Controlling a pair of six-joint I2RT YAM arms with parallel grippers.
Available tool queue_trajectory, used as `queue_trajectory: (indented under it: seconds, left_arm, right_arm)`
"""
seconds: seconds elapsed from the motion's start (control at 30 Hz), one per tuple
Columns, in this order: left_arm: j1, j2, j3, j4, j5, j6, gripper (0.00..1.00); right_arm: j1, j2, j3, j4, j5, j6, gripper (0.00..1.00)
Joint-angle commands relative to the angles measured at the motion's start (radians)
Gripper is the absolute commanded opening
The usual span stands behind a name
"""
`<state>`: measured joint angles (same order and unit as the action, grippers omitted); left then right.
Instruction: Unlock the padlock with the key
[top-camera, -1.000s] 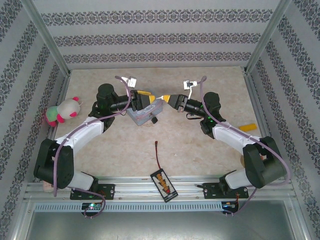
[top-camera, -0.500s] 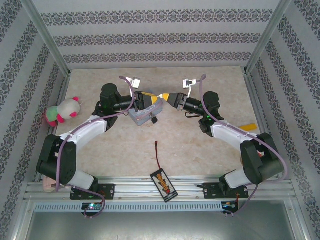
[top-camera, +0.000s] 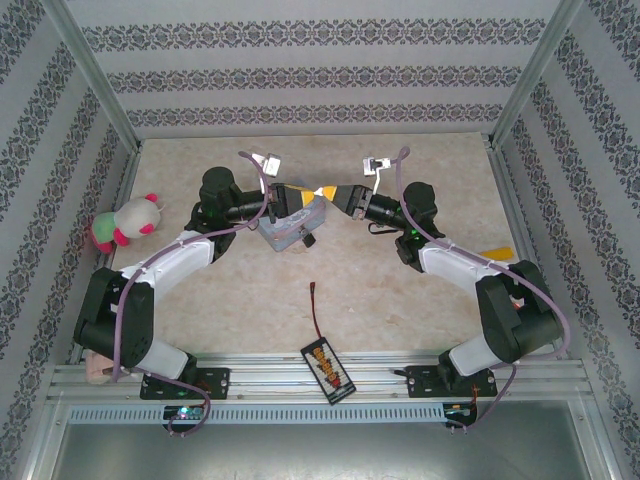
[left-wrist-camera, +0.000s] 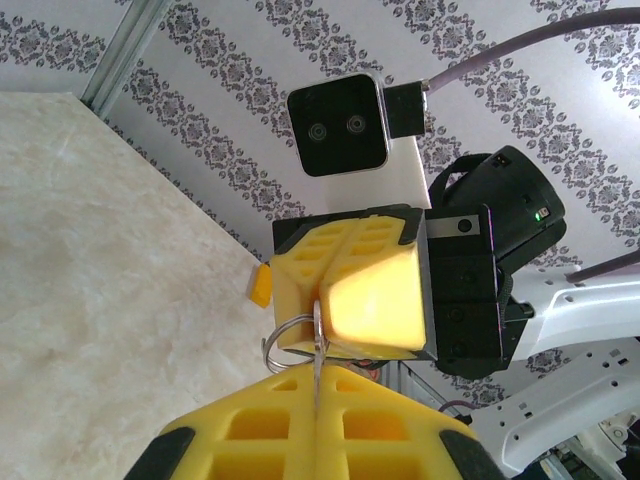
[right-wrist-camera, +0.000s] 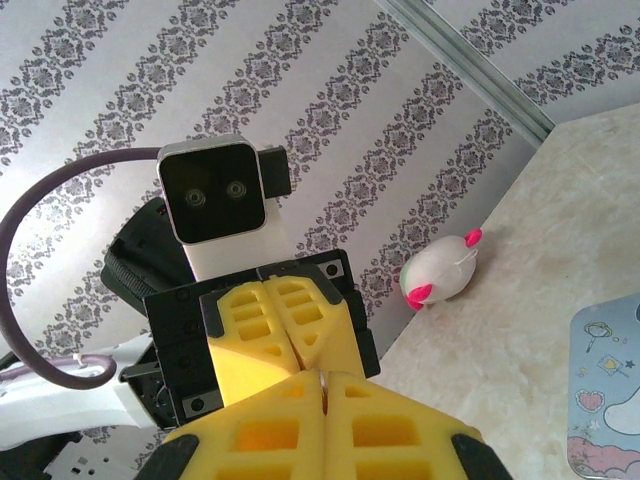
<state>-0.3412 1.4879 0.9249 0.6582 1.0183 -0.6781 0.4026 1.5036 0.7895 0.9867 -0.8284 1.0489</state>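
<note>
Above the back middle of the table my left gripper (top-camera: 308, 192) and right gripper (top-camera: 336, 195) meet tip to tip. The key (left-wrist-camera: 319, 362), thin and silvery, runs from the seam of my left gripper (left-wrist-camera: 318, 372) up into my right gripper (left-wrist-camera: 322, 305). Both are shut on it, and its wire ring (left-wrist-camera: 284, 346) hangs free to the left. In the right wrist view a sliver of the key (right-wrist-camera: 324, 381) shows in my shut right gripper (right-wrist-camera: 325, 378). The padlock (top-camera: 308, 240), small and dark, lies on the table by the pale-blue tin (top-camera: 288, 230).
A white and pink plush toy (top-camera: 127, 220) lies at the left wall. A thin black wire with a red tip (top-camera: 318, 305) leads to a black and yellow device (top-camera: 328, 368) at the front edge. A yellow object (top-camera: 495, 255) lies beside the right arm.
The two grippers have closed the small gap between them and now touch tip to tip on the key. The right arm has shifted slightly left; the tin and padlock have stayed put.
</note>
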Motion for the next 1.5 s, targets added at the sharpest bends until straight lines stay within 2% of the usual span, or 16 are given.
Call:
queue_trajectory:
  seconds: [0.0,0.07,0.17,0.37,0.47,0.57,0.7,0.9,1.17,1.47]
  left_arm:
    - [-0.014,-0.013,0.043,-0.041,0.019,0.065,0.0]
    - [-0.014,-0.035,0.064,-0.161,0.009,0.141,0.0]
    - [-0.013,-0.064,0.119,-0.405,-0.014,0.287,0.0]
    - [-0.048,-0.06,0.295,-0.958,-0.032,0.636,0.0]
    - [-0.085,-0.048,0.359,-1.135,-0.049,0.76,0.0]
    - [-0.11,-0.04,0.398,-1.237,-0.07,0.835,0.0]
    - [-0.129,-0.036,0.43,-1.293,-0.075,0.897,0.0]
    - [-0.155,-0.038,0.446,-1.338,-0.07,0.984,0.0]
    - [-0.156,-0.035,0.44,-1.326,-0.058,0.998,0.0]
    - [-0.156,-0.055,0.415,-1.278,-0.101,0.978,0.0]
  right_arm:
    - [-0.001,-0.004,0.017,0.052,-0.021,-0.009,0.03]
    - [-0.018,-0.024,-0.005,0.033,-0.016,-0.028,0.18]
    - [-0.043,-0.072,-0.039,-0.02,-0.012,-0.083,0.29]
    - [-0.073,-0.203,-0.103,-0.159,-0.002,-0.219,0.36]
    - [-0.074,-0.266,-0.114,-0.237,-0.003,-0.291,0.36]
    - [-0.064,-0.318,-0.109,-0.34,-0.048,-0.368,0.38]
    - [-0.04,-0.35,-0.094,-0.43,-0.114,-0.433,0.38]
    - [0.018,-0.313,-0.05,-0.49,-0.195,-0.464,0.37]
    - [0.039,-0.232,0.006,-0.525,-0.24,-0.474,0.31]
    - [0.038,-0.22,0.002,-0.542,-0.252,-0.483,0.25]
